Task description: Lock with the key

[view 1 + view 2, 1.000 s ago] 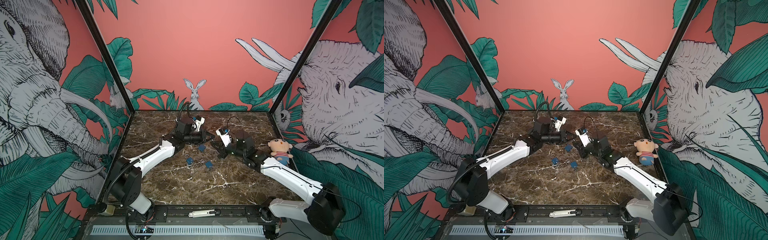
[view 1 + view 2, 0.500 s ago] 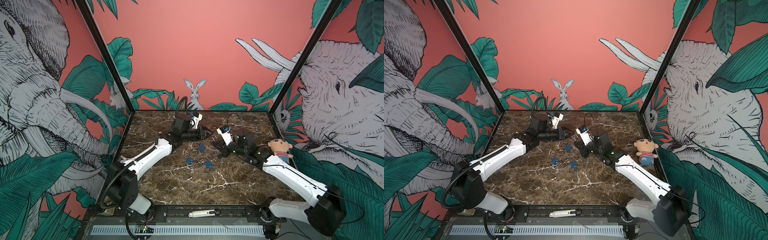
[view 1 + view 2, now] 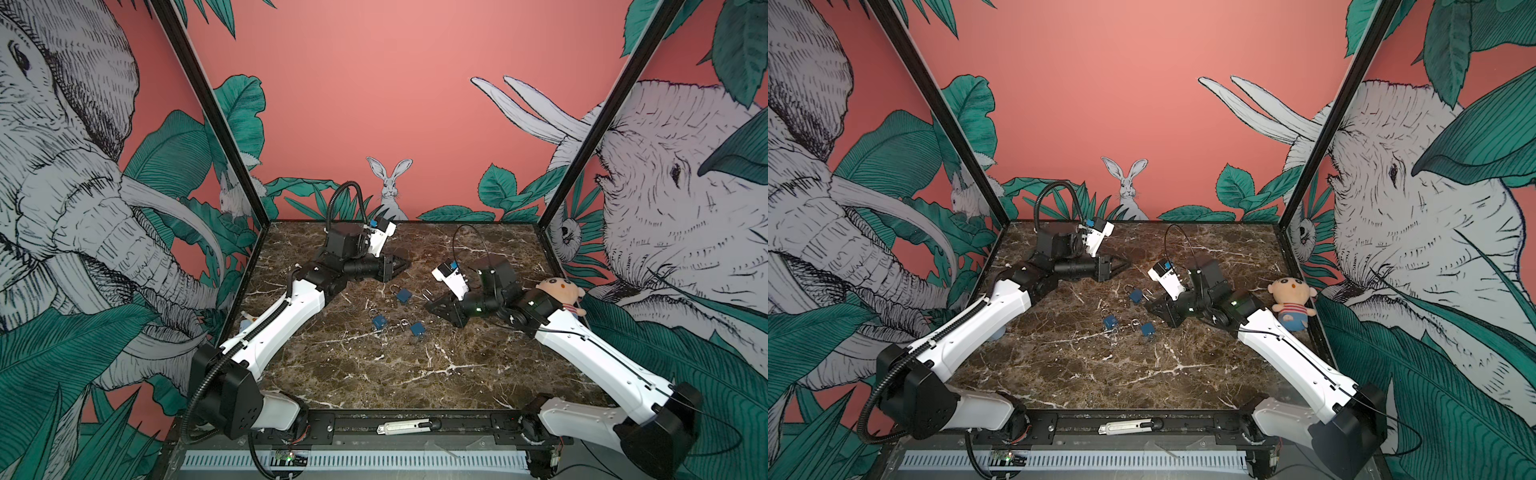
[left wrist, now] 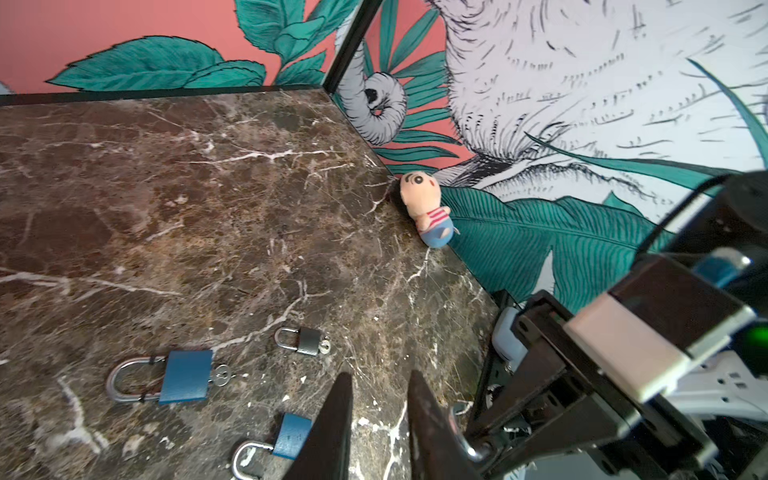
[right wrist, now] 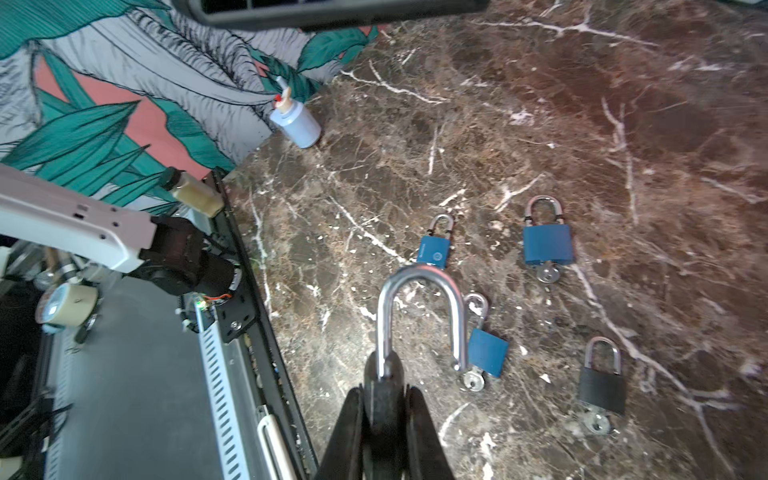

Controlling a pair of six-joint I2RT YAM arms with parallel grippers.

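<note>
Nearest key (image 5: 471,380) is sitting in the keyway of a blue padlock (image 5: 488,353) lying on the marble tabletop (image 3: 415,374), well below the lock you are holding. Whether a key is sitting in the held one, I cannot tell.

You are clamping the right gripper (image 5: 384,390) on a padlock (image 5: 386,324) whose shackle is standing open. Your left gripper (image 4: 380,378) is hovering empty, fingers apart, near the right one.

Risk: you are pinching only the lock body, so a push on the shackle or a twist at a key could be pivoting it in the pads. The free shackle leg is hanging well clear of the blue padlock.

Room: open marble is lying behind and in front of the lock cluster. The plush doll (image 3: 559,293) and pump bottle (image 5: 295,122) are sitting at opposite walls, well apart from the work.
</note>
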